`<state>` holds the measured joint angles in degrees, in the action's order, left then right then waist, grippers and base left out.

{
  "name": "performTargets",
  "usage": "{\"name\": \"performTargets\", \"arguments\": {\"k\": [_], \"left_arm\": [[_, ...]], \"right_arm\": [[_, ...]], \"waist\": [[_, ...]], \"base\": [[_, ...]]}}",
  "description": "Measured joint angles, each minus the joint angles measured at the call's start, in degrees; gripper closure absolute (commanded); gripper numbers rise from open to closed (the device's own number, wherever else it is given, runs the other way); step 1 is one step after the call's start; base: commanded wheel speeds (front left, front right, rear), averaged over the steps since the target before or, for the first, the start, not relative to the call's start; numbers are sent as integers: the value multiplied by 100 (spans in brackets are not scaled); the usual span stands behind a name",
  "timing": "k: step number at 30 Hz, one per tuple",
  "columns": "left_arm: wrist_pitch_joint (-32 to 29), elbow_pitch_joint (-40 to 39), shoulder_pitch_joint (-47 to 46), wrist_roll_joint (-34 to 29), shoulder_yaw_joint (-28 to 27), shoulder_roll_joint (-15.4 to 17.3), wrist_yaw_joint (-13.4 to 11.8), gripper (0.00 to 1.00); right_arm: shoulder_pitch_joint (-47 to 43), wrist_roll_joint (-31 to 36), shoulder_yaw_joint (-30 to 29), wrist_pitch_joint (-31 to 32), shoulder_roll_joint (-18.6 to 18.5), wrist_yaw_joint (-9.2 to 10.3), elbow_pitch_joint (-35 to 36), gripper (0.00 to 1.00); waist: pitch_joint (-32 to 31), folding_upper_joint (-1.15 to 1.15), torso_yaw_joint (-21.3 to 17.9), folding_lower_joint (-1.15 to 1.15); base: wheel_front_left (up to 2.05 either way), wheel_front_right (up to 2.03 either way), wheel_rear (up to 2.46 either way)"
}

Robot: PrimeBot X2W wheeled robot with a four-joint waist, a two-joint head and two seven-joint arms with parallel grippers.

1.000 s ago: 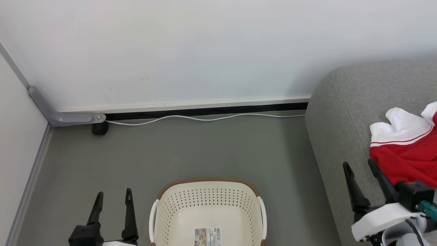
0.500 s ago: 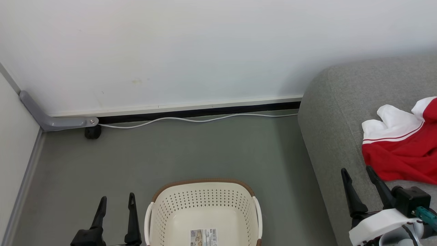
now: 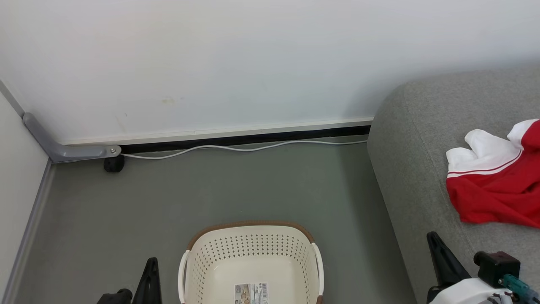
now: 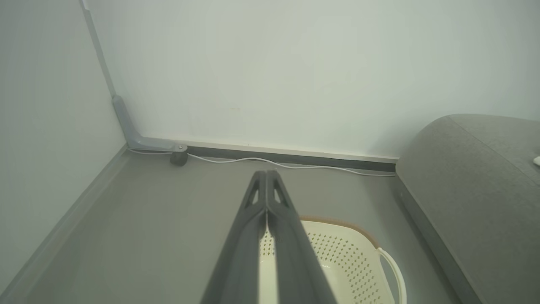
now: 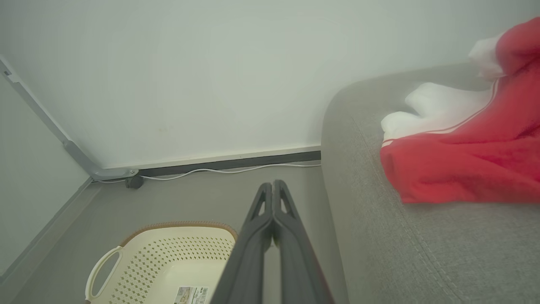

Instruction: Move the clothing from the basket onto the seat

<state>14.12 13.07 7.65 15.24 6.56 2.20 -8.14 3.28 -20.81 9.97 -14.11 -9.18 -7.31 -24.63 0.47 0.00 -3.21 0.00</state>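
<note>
The red clothing [image 3: 493,190] with a white sleeve lies on the grey seat [image 3: 422,139] at the right, touching no gripper. The cream basket [image 3: 251,247] stands on the floor at bottom centre, holding nothing but its label [image 3: 252,292]. My left gripper [image 3: 152,261] pokes up left of the basket; the left wrist view shows its fingers [image 4: 266,175] pressed together on nothing. My right gripper [image 3: 431,235] hangs over the seat's front edge, below the clothing [image 5: 464,160]. Its fingers [image 5: 273,185] are also shut and hold nothing.
A white cable [image 3: 244,147] runs along the black skirting under the white wall. A grey bracket [image 3: 63,147] and a black foot [image 3: 113,164] sit in the left corner. Grey floor [image 3: 253,185] stretches between the basket and the wall.
Both grippers were open a second ago and are now shut. Both have dropped toward the view's bottom edge. The camera has shifted slightly; the clothing lies still.
</note>
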Motion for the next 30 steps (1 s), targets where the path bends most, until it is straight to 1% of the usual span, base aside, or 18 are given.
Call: {"name": "performTargets", "arguments": {"k": [5, 9, 30], "left_arm": [[-58, 3, 5, 328, -15, 1, 10, 100], [-129, 12, 5, 605, -31, 2, 100, 100], [-460, 63, -118, 1915, -197, 22, 333, 100]], "right_arm": [[1, -275, -52, 73, 1, 0, 27, 100], [1, -495, -107, 111, 22, 0, 42, 100], [3, -1706, -414, 469, 151, 0, 192, 100]], "waist": [[-14, 0, 14, 2], [-3, 0, 25, 1], [-7, 0, 80, 1]], "base": [[0, 0, 0], [0, 0, 0], [0, 0, 0]]}}
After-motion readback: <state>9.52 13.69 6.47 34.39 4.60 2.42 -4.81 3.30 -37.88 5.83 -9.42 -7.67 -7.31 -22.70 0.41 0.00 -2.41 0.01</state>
